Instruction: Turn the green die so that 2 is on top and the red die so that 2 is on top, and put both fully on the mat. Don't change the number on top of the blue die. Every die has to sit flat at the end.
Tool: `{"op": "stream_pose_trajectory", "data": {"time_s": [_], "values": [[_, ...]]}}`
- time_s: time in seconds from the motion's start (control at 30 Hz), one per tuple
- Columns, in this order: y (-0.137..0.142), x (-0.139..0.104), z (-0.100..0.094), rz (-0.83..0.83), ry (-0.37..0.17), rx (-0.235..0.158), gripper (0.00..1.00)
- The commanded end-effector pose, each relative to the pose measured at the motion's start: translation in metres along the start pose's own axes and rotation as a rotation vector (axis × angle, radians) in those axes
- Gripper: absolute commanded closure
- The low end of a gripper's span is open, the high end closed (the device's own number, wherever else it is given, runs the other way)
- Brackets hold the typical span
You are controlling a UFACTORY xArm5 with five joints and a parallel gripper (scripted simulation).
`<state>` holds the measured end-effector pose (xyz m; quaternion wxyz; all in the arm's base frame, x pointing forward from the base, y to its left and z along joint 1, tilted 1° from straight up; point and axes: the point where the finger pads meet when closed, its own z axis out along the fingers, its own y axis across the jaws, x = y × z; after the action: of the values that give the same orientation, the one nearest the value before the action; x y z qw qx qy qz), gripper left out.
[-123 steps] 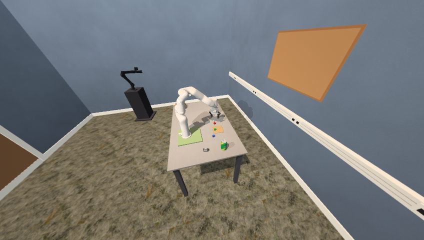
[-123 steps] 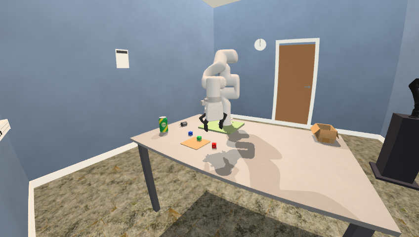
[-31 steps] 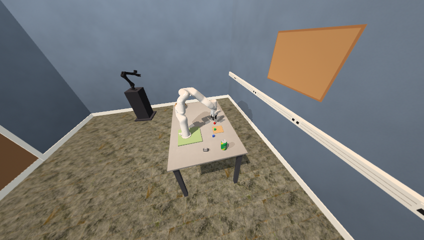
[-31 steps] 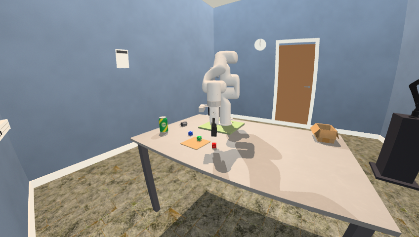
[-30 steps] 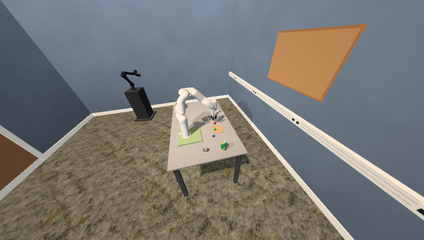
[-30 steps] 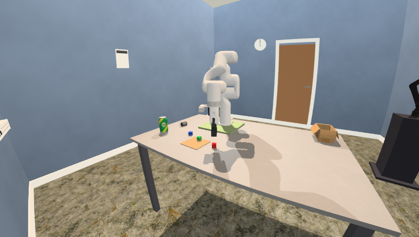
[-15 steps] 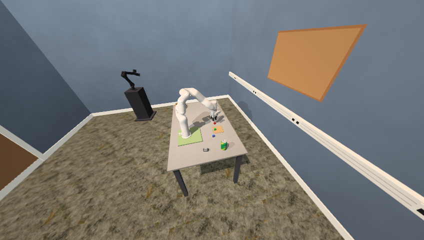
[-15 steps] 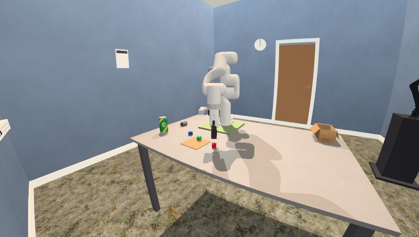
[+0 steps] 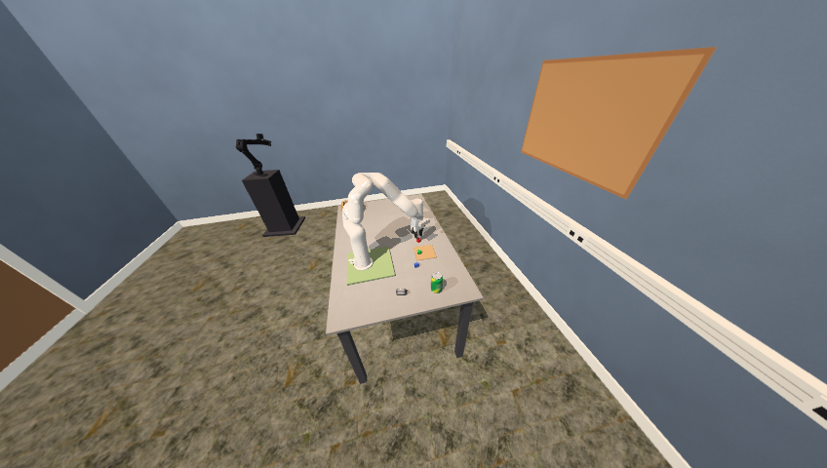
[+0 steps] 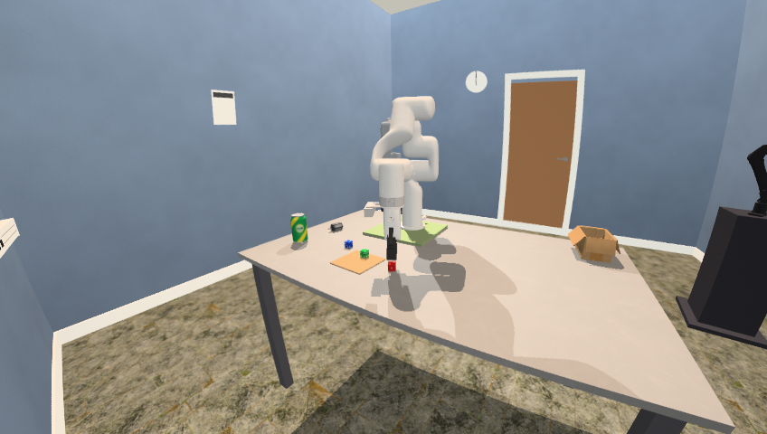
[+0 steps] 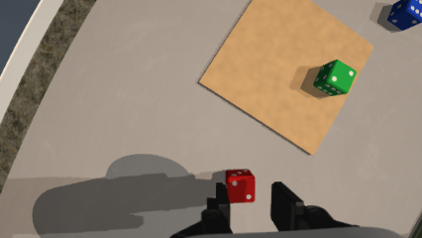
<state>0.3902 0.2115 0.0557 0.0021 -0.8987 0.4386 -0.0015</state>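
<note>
We see the red die (image 9: 418, 240) (image 10: 392, 267) (image 11: 241, 186) on the table (image 9: 371, 307) (image 10: 564, 322) (image 11: 149, 119), two white pips on top, off the orange mat (image 9: 428, 253) (image 10: 355, 262) (image 11: 267, 64).
In the exterior view, we find it right of the mat, below the gripper (image 9: 417, 237) (image 10: 392, 259) (image 11: 248, 199), whose fingers stand partly open, gripping nothing; the green die (image 9: 418, 252) (image 10: 364, 253) (image 11: 336, 77) shows two white pips on top, on the mat near its edge; the blue die (image 9: 415, 264) (image 10: 348, 244) (image 11: 406, 14) sits farther left; we cannot read the pale emblem on the green-and-yellow can (image 9: 436, 283) (image 10: 298, 228) at left.
</note>
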Motion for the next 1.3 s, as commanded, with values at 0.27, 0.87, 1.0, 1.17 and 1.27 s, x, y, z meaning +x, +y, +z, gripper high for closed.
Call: {"op": "stream_pose_trajectory", "data": {"time_s": [0.27,0.87,1.0,1.17,1.27], "values": [[-0.0014,0.0004,0.0115,0.000,0.001,0.004,0.58],[-0.0014,0.0004,0.0134,0.000,0.001,0.004,0.58],[-0.0014,0.0004,0.0134,0.000,0.001,0.004,0.58],[-0.0014,0.0004,0.0134,0.000,0.001,0.004,0.58],[-0.0014,0.0004,0.0134,0.000,0.001,0.004,0.58]]}}
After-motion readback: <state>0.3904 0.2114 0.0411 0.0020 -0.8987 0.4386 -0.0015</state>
